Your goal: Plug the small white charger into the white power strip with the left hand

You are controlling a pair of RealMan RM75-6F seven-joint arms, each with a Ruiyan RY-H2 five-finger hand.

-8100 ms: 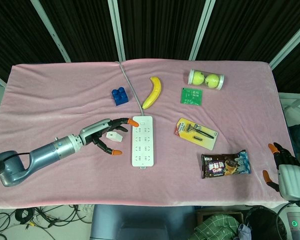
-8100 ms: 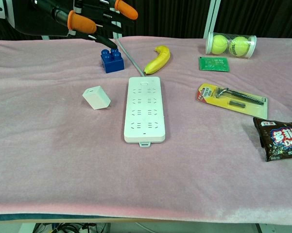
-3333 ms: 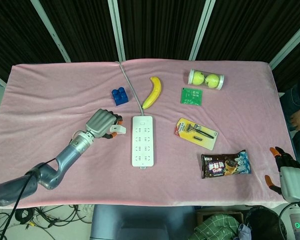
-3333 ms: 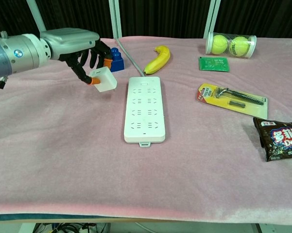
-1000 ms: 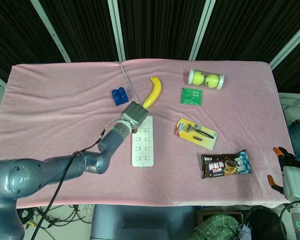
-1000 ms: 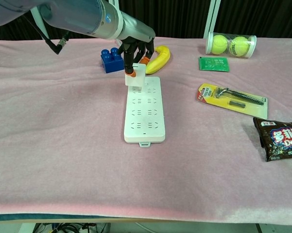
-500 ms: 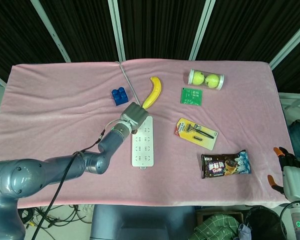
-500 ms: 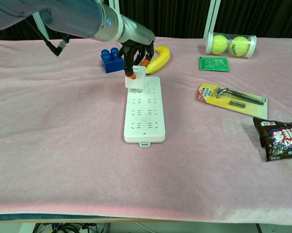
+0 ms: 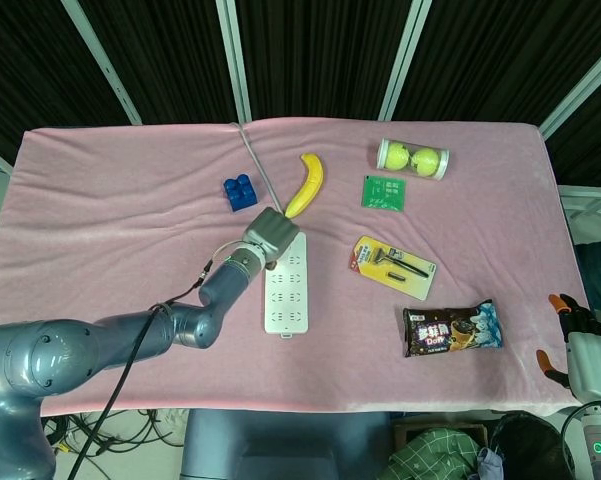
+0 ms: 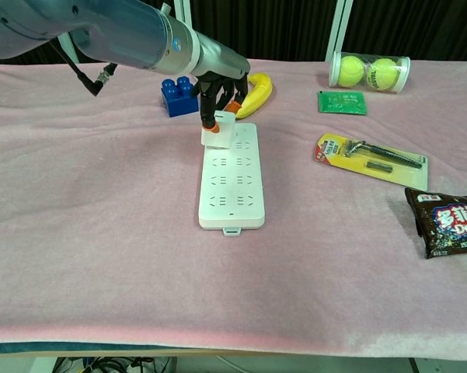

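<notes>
The white power strip [image 10: 231, 182] [image 9: 286, 292] lies lengthwise on the pink cloth, its cable running to the far edge. My left hand [image 10: 220, 87] [image 9: 267, 233] hovers over the strip's far left corner and pinches the small white charger [image 10: 218, 130], which is tilted and touching the strip's top there. In the head view the hand hides the charger. My right hand [image 9: 570, 330] rests at the table's right edge, fingers apart and holding nothing.
A blue brick [image 10: 179, 96] and a banana [image 10: 252, 94] lie just behind the strip's far end. On the right are a razor pack [image 10: 373, 159], a green packet [image 10: 342, 102], a tennis ball tube [image 10: 370, 71] and a chocolate bar [image 10: 447, 221].
The left hand has lowered and the charger now tilts against the strip's far left corner. The right hand has not moved.
</notes>
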